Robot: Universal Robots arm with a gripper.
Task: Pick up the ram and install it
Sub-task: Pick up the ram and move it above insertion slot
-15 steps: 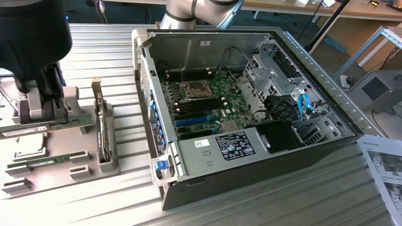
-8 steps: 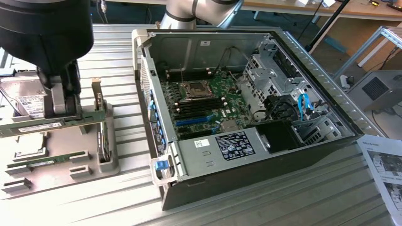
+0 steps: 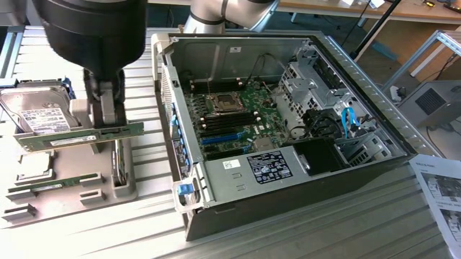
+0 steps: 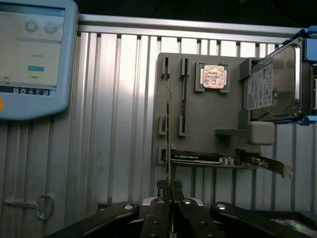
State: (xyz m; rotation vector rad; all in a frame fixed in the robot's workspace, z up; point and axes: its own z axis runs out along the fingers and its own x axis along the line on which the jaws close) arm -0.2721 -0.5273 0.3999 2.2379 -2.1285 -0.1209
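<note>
My gripper (image 3: 108, 125) is shut on the ram (image 3: 58, 140), a long thin green stick with a white label, gripped near one end. The stick hangs level above the grey holder tray (image 3: 72, 162) at the exterior view's left, well apart from the open computer case (image 3: 238, 178). In the wrist view the ram (image 4: 168, 124) shows edge-on, running out from my gripper (image 4: 170, 191) over the tray's (image 4: 198, 114) slotted posts. The motherboard (image 3: 238, 102) lies inside the case with its black memory slots (image 3: 223, 121) beside the processor socket.
On the tray lie a second green stick (image 3: 43, 186), a silver processor chip (image 4: 213, 77), a hard drive (image 4: 275, 84) and an expansion card (image 4: 223, 161). A touchscreen pendant (image 4: 29, 54) lies on the ribbed table. Printed paper (image 3: 439, 189) lies at the exterior view's right.
</note>
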